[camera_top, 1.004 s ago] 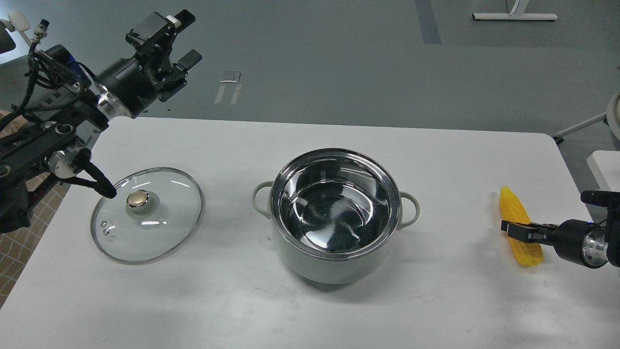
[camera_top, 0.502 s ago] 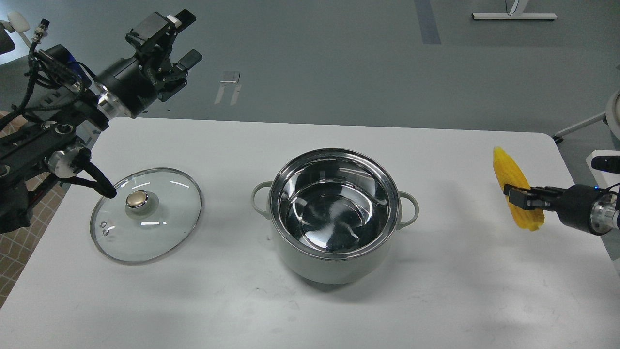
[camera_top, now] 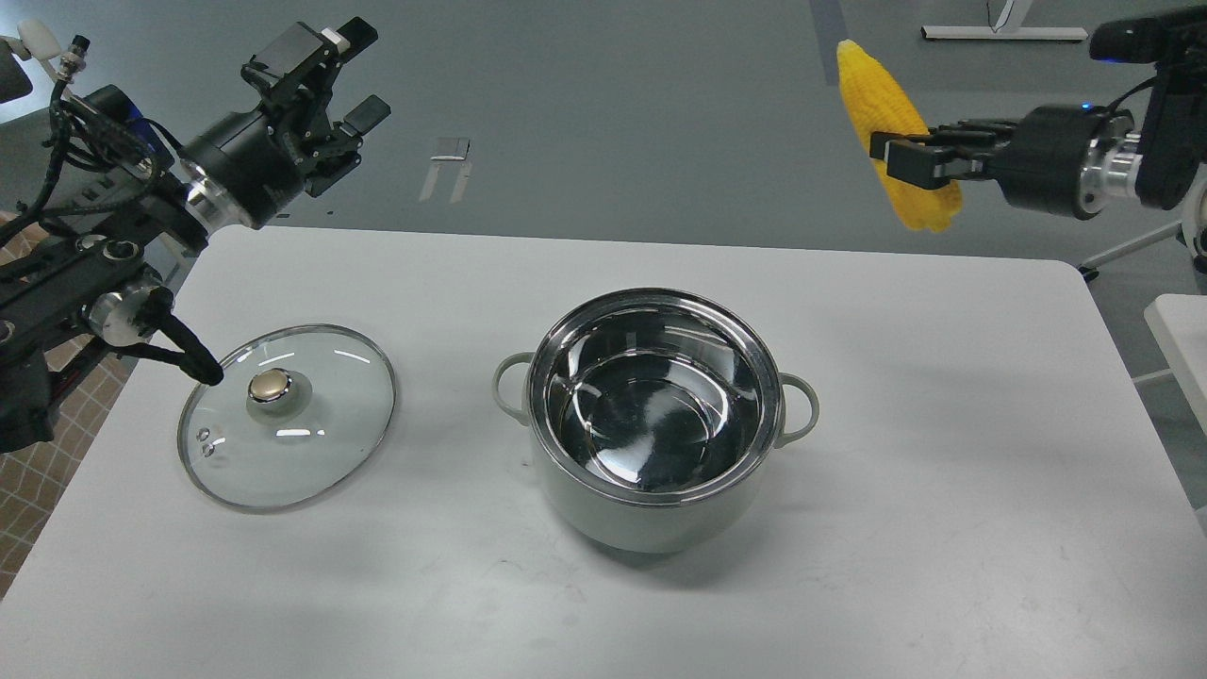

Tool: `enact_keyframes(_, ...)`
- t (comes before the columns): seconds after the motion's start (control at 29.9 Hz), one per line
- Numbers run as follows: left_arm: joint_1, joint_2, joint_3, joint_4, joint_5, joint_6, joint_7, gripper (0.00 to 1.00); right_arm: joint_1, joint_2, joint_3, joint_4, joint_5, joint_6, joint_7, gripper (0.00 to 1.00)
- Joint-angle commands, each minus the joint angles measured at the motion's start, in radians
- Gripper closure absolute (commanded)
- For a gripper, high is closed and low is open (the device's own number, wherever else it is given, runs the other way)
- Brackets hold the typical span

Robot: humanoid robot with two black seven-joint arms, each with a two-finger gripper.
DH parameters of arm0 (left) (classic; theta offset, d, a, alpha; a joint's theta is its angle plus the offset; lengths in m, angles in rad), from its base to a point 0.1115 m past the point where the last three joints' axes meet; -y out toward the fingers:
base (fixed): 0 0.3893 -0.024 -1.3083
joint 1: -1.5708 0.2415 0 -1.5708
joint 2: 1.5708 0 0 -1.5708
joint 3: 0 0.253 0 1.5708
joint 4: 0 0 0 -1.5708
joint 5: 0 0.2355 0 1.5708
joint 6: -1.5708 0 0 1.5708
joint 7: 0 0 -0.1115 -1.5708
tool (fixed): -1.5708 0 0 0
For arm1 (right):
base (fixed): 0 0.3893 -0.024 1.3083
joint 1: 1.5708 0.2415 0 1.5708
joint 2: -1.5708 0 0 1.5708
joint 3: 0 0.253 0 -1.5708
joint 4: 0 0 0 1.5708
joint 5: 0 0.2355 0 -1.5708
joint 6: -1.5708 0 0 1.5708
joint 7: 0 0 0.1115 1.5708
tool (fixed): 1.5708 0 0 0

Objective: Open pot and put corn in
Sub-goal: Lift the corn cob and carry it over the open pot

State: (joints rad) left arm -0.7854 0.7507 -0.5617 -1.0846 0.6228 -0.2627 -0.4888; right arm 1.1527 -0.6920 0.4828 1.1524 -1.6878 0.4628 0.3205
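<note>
Head view, two-arm rig over a white table (camera_top: 943,471). Pot (camera_top: 654,509): pale grey-green, uncovered, upright near the table centre; shiny steel interior w/ nothing in it; loop handles at L and R sides. Glass lid (camera_top: 288,415): flat on the table, L of the pot and apart from it, gold knob (camera_top: 270,386) facing up, steel rim all round.

Right gripper (camera_top: 907,162): enters from upper R, raised well above the table, beyond its far edge in this view; fingers clamped across the corn (camera_top: 891,104) at about mid-length. Corn: bright yellow, held clear of the table, tilted w/ pointed tip up and slightly L, blunt end down; it sits up and to the R of the pot, well apart from it, not over the opening.

Left gripper (camera_top: 354,75): upper L, raised above the far L corner of the table, fingers apart, holding nothing; well apart from lid and pot. A black cable end from the L arm lies just at the lid's L rim; contact cannot be told. Background: grey floor w/ tape marks.
</note>
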Motion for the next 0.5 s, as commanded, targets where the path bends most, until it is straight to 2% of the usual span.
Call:
enact_keyframes(0.0, 0.000, -0.002, 0.000, 0.000, 0.000, 0.002, 0.000, 0.04, 0.085, 0.063, -0.081, 0.021, 0.005, 0.017, 0.002, 1.00)
enact_keyframes(0.2, 0.002, -0.001, 0.005, 0.000, 0.001, 0.000, 0.000, 0.04, 0.174, 0.100, -0.203, 0.151, 0.054, 0.026, 0.003, 1.00)
enact_keyframes(0.47, 0.002, -0.002, 0.006, 0.000, 0.001, -0.001, 0.000, 0.04, 0.183, 0.186, -0.342, 0.165, 0.054, 0.026, 0.003, 1.00)
